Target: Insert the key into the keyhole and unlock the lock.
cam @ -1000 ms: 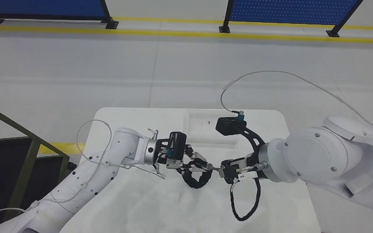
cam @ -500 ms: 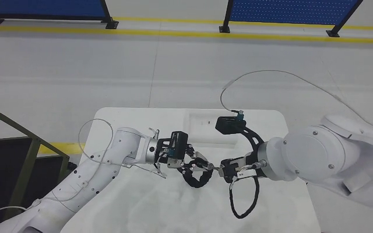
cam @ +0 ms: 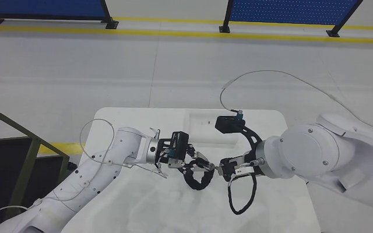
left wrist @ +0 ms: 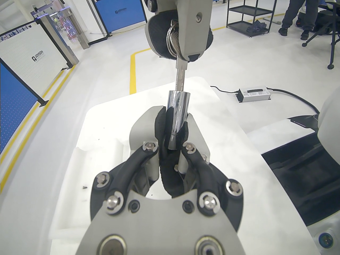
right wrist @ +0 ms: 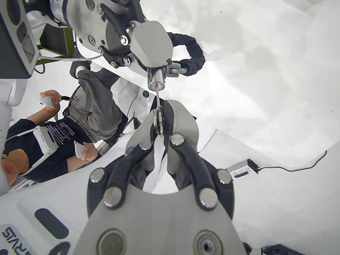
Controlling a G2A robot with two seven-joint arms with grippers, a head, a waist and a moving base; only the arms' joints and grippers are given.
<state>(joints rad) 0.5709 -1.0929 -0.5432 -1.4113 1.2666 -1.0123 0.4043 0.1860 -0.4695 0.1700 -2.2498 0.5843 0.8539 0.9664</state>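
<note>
While the left jaws are closed on the lock (left wrist: 177, 118), pinching its chrome cylinder by the sides with the black cable loop (cam: 197, 180) hanging from it, the right jaws are closed flat on the head of the key (left wrist: 181, 76), the key ring (left wrist: 172, 41) caught between them. Cylinder and key are carried above the middle of the table (cam: 134, 209), between the two arms. The open end of the cylinder, bearing the keyhole (right wrist: 156, 86), faces the right jaws directly. The blade of the key points straight back at it. The long axis of the blade lies in line with the long axis of the cylinder, and both run roughly parallel to the table's far edge. The blade's tip meets the keyhole and appears to have just entered. Most of the blade shows outside, and how deep it sits cannot be told. The coming move therefore probably turns on this shared axis: a straight push by the right arm along it, then a twist about it, with the left arm holding the cylinder firm. Any tilt between blade and cylinder would likely bind the key.
</note>
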